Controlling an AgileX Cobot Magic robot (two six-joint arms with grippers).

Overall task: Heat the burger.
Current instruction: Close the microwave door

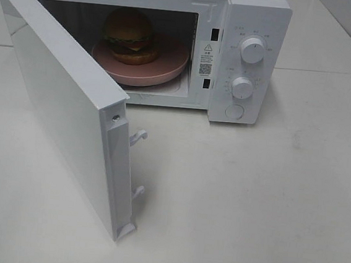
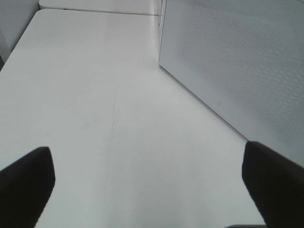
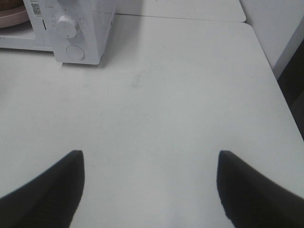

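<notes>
Exterior high view, item list. Burger: upright on pink plate, inside microwave, centred in the cavity. Door: swung wide, hinged on the left, free edge pointing out toward the front. Left gripper: jaws spread, empty, over the table, with the door's outer face close alongside. Right gripper: jaws spread, empty, well apart from the dials. Judgement: closing the door likely comes next. The left arm is nearer its outer face, so the push falls to it.
</notes>
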